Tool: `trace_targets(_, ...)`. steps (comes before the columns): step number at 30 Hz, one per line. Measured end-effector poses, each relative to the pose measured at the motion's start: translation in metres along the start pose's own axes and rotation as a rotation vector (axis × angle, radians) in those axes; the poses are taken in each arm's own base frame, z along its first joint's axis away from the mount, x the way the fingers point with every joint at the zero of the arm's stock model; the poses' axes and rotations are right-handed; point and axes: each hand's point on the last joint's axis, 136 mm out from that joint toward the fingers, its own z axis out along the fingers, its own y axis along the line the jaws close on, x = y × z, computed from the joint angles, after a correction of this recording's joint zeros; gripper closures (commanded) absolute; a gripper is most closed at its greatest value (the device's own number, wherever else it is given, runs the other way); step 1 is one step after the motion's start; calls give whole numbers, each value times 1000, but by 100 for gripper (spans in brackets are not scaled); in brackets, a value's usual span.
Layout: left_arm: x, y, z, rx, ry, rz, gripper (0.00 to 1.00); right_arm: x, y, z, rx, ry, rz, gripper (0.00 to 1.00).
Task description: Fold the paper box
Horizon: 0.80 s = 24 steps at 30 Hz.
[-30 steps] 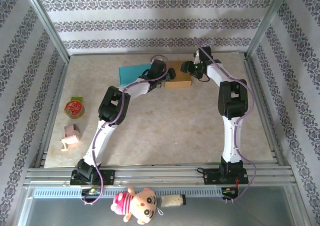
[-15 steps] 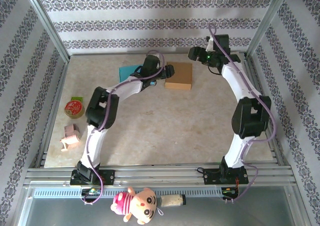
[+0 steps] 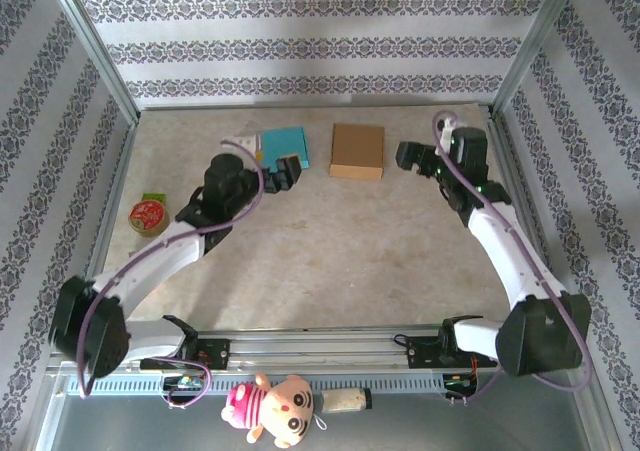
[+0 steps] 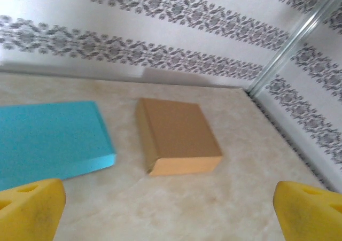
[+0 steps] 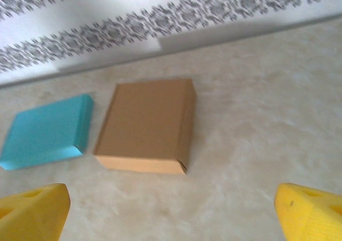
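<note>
Paper box (image 3: 357, 151), folded, ahead of spread, empty left gripper (image 3: 285, 168) and right gripper (image 3: 410, 156): we are planning nudge-free retreats.

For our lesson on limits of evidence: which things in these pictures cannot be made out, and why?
- Blue box: near side partly hidden by the left arm, top view; cut off by the left edge, left wrist view.
- Brown box: inside hidden by its closed top, all views.
- Red round thing: too small to identify, top view.
</note>
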Motion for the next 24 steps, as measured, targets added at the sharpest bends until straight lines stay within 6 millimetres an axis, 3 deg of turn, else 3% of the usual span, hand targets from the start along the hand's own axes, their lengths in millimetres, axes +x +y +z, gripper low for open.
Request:
trace_targets(7,58,60,-51,-203,16,76,0,81,-54,19,168,38,-61,2)
trace_targets(10,74,80,-64,-271,19,119,0,102,-66,33,197,77,-100,2)
trace_targets(18,93,127,-78,-471,14,192,0,113,-82,73,235,61,-209,2)
trace_targets(24,79,141,-83,-536,-42,219,0,109,-87,68,193,-74,-232,2)
